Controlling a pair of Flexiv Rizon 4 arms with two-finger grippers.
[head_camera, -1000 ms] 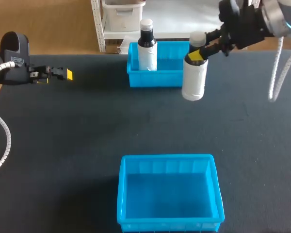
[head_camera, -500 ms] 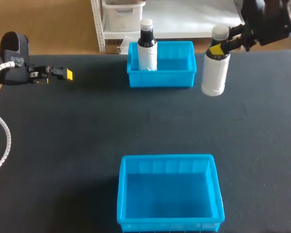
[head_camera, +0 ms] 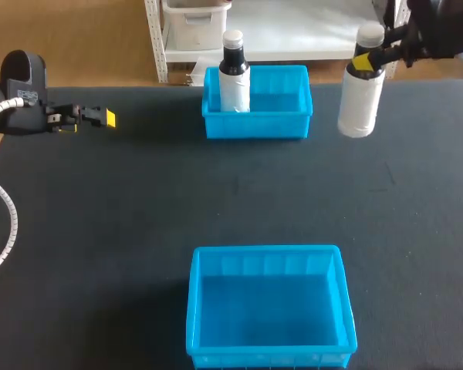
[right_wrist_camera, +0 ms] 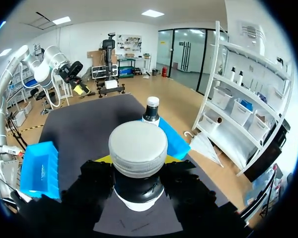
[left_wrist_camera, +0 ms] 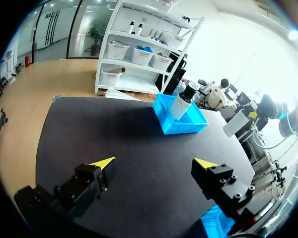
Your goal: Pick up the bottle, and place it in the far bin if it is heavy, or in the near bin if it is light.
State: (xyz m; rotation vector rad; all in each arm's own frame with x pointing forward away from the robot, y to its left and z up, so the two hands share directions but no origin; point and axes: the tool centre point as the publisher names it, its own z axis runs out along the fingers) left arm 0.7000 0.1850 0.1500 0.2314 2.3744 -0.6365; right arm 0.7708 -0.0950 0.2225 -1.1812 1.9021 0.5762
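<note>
A white bottle [head_camera: 360, 96] with a grey cap and dark neck hangs in the air to the right of the far blue bin [head_camera: 256, 102]. My right gripper [head_camera: 367, 58] is shut on its neck. In the right wrist view the bottle's cap [right_wrist_camera: 138, 148] sits between the fingers of my right gripper [right_wrist_camera: 138, 166]. A second white bottle [head_camera: 233, 75] with a black neck stands upright in the far bin's left end. The near blue bin [head_camera: 268, 307] stands at the table's front. My left gripper [head_camera: 100, 118] is open at the far left, well away from both bins; its yellow tips [left_wrist_camera: 105, 162] stand wide apart over the dark table.
The black tabletop [head_camera: 139, 200] stretches between the two bins. The table's back edge runs just behind the far bin.
My right gripper has carried the held bottle rightward and a little up, from beside the far bin's right end to well right of it. The left arm has kept still.
</note>
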